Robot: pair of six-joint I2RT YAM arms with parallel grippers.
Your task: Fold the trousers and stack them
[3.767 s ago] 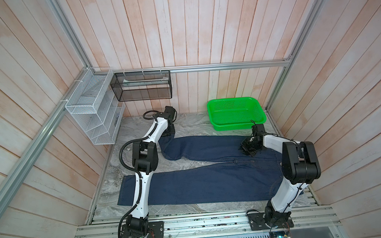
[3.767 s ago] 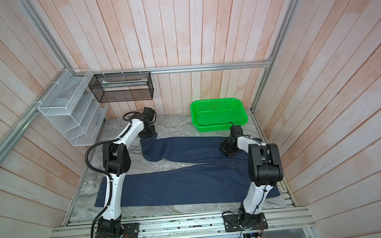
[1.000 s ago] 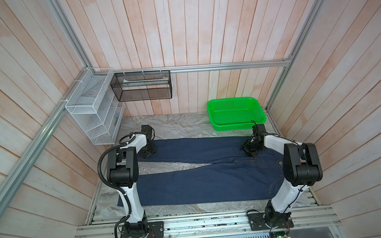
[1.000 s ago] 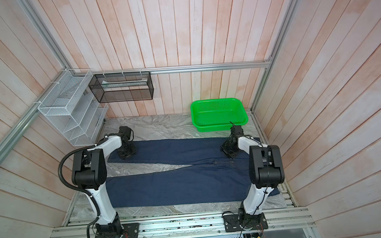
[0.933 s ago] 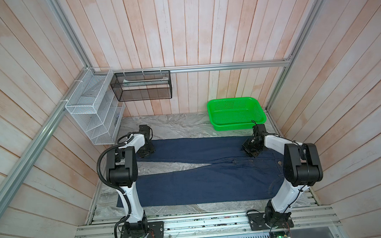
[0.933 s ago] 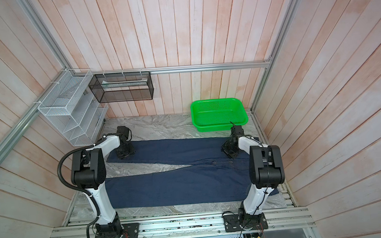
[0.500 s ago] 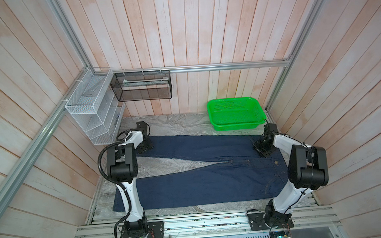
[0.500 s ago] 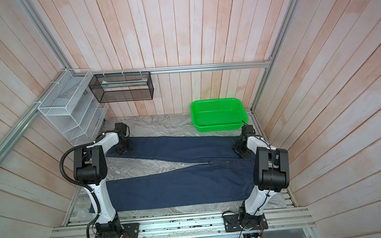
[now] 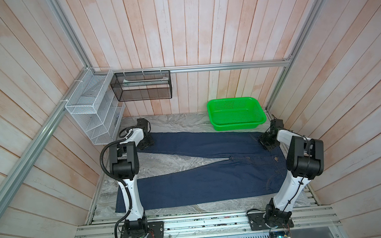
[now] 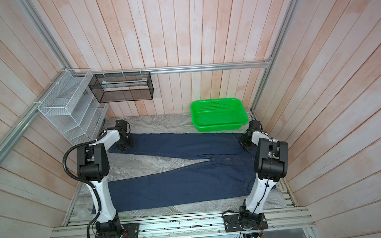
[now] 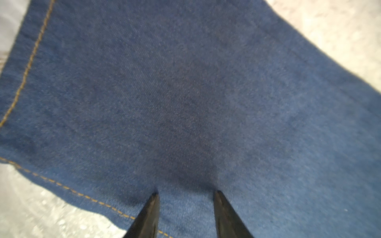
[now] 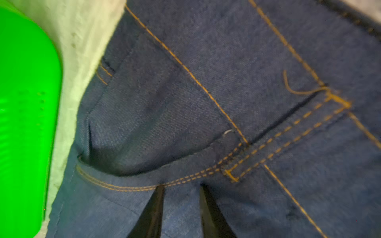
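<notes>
Seen from where I stand, in both top views the trousers [image 9: 200,182] [image 10: 178,188] lie flat and unfolded on the marbled table cover [image 9: 165,164], waist toward the right arm's side, the two legs spread in a narrow V toward the left arm's side. The left gripper [image 9: 147,143] [image 10: 125,144] is down on the hem end of the far leg. The right gripper [image 9: 268,143] [image 10: 246,145] is down on the far corner of the waist, just beside the green basket [image 9: 260,121] [image 10: 241,121]. The basket stands at the back, apart from the denim.

Left wrist view: the left gripper [image 11: 186,193] has its jaws partly apart, with both tips set against flat denim [image 11: 185,103] near the stitched hem (the cloth between them shows no pinched fold). Bare table cover [image 11: 41,216] shows past the hem.

Right wrist view: the right gripper [image 12: 181,187] also has its jaws partly apart, at a narrower gap. Its tips sit on the denim [image 12: 206,61] just below the double-stitched pocket edge, beside a belt loop. Nothing appears clamped. The green basket [image 12: 24,103] lies close alongside.
</notes>
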